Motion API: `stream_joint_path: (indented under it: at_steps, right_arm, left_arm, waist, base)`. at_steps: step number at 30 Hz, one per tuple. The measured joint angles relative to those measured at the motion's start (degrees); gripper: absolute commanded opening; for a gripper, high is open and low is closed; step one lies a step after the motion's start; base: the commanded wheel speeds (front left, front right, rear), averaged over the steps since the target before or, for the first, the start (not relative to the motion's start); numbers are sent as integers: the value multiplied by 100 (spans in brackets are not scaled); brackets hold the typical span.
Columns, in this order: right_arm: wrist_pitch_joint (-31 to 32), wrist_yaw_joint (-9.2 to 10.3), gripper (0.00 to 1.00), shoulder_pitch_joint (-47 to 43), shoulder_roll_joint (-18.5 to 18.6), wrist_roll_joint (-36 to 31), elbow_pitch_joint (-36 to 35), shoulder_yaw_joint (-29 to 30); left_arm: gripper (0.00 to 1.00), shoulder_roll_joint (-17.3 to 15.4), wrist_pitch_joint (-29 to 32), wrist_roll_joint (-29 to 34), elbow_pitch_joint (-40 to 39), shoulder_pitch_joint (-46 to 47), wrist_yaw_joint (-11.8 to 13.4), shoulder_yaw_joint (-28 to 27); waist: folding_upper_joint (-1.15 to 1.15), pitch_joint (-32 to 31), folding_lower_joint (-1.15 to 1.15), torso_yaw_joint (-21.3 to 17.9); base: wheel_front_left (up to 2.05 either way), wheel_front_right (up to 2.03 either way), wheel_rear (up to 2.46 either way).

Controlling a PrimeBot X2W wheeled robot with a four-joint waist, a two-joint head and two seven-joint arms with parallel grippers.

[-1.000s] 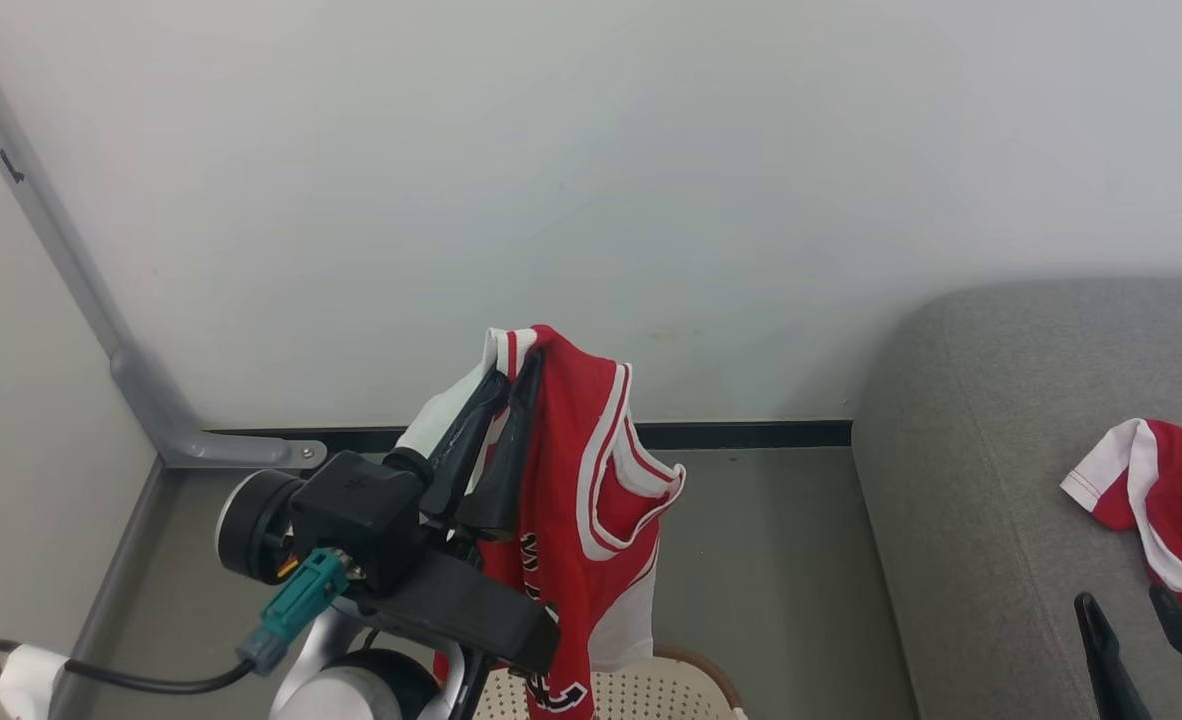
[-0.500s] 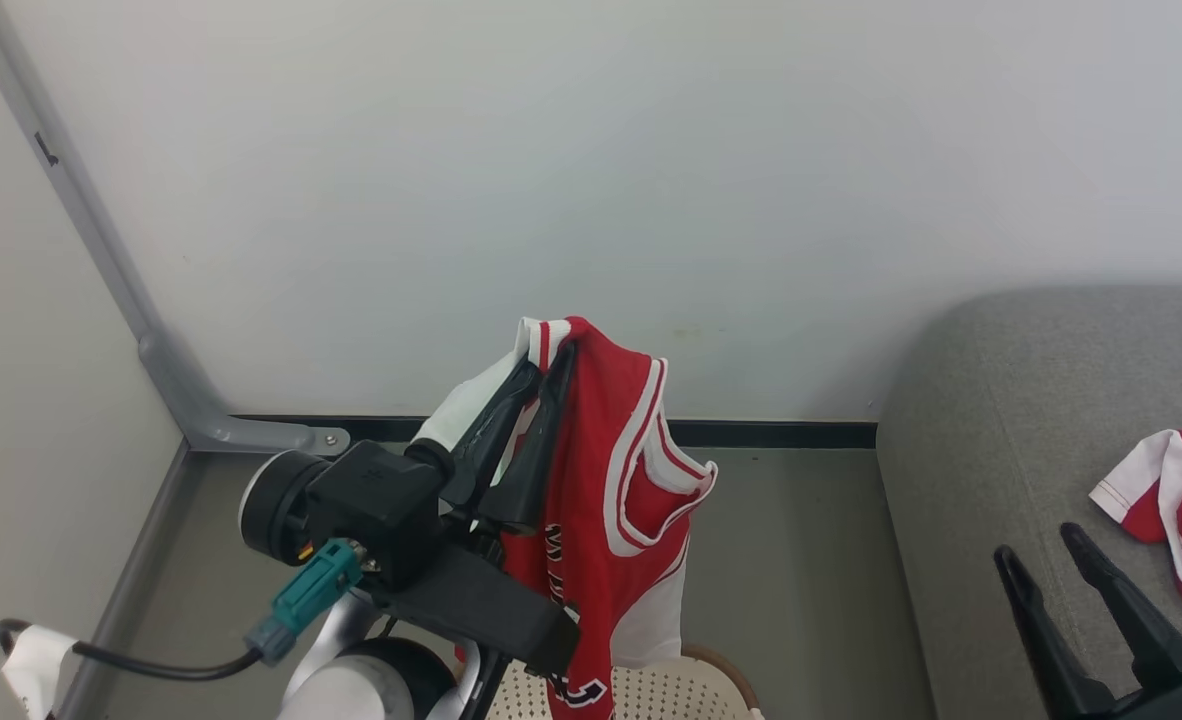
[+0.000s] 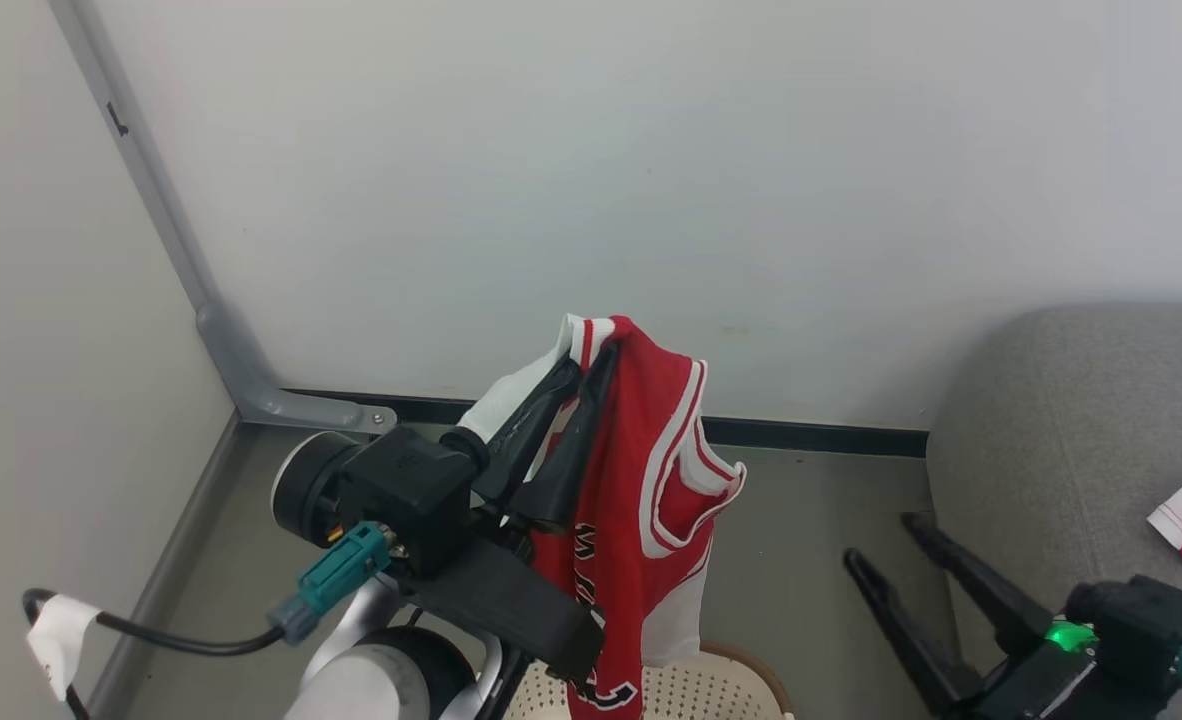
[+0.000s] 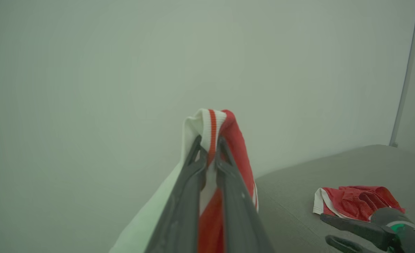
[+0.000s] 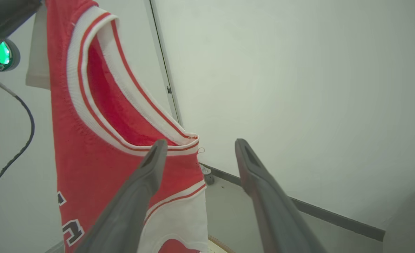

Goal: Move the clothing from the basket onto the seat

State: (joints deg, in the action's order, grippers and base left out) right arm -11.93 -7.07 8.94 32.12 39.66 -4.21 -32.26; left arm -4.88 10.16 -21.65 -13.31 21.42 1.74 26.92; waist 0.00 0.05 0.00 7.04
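My left gripper (image 3: pixel 591 352) is raised in front of the wall and shut on the shoulder of a red jersey (image 3: pixel 656 500) with white trim and dark lettering. The clothing hangs down over the cream basket (image 3: pixel 726 690) at the bottom edge. In the left wrist view the fingers (image 4: pixel 225 165) pinch the striped hem of the jersey (image 4: pixel 234 133). My right gripper (image 3: pixel 881 540) stands open over the floor, right of the jersey, beside the grey seat (image 3: pixel 1051 400). Its fingers (image 5: pixel 147 172) point at the jersey (image 5: pixel 88 140) without touching it. Another red garment (image 4: pixel 355 202) lies on the seat (image 4: pixel 334 168).
A pale wall stands close behind. A grey post with a floor bracket (image 3: pixel 251 385) marks the left corner. A black cable with white tape (image 3: pixel 61 630) hangs at the lower left. A strip of grey floor (image 3: pixel 811 500) separates basket and seat.
The head camera has turned left, shifting the scene right. My right gripper has come leftward off the seat toward the hanging jersey. The left gripper still holds the jersey up.
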Motion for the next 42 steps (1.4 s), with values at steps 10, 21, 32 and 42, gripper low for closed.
stream_joint_path:
  at_steps: [10, 21, 32, 42]
  right_arm:
    - [159, 0, 100, 1344, 330, 517, 229, -1550]
    - [74, 0, 100, 2395, 786, 867, 656, -2672]
    - [-82, 0, 100, 3676, 980, 1162, 659, -4255]
    - [-187, -1, 0, 3894, 667, 1532, 755, -4276]
  left_arm:
    - [0, 59, 146, -91, -29, 222, -138, 245]
    - [0, 87, 327, -344, -137, 299, -313, 432]
    - [0, 105, 437, -399, -200, 456, -425, 609]
    - [0, 125, 376, -385, -200, 539, -345, 436]
  waist:
    - [0, 37, 0, 266]
    - [0, 59, 0, 508]
    - [0, 105, 0, 725]
    - [0, 109, -1, 763]
  base:
    - [0, 0, 0]
    - [0, 0, 0]
    - [0, 0, 0]
    - [0, 0, 0]
